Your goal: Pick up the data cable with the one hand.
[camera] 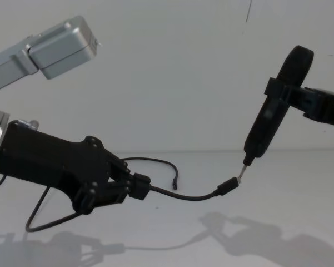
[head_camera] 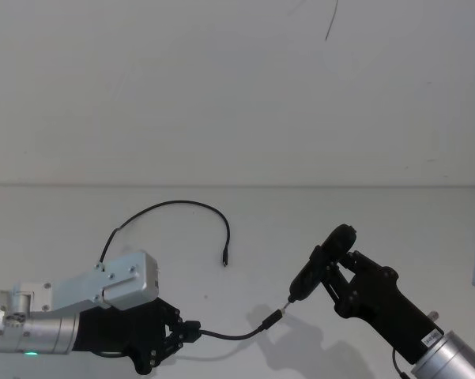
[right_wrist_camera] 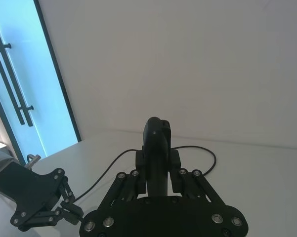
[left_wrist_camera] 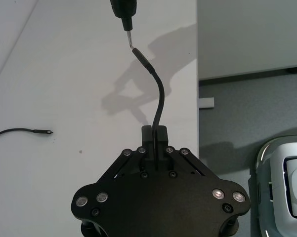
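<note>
Left tool (camera: 140,187) pinches thin black data cable (camera: 194,196); plug raised.

Both grippers — left gripper (head_camera: 191,332), right gripper (head_camera: 320,272) — are black, screw-studded linkages on silver cylindrical wrists; left shows a green light.

bare table (head_camera: 363,229) around data cable (head_camera: 182,207)
</note>
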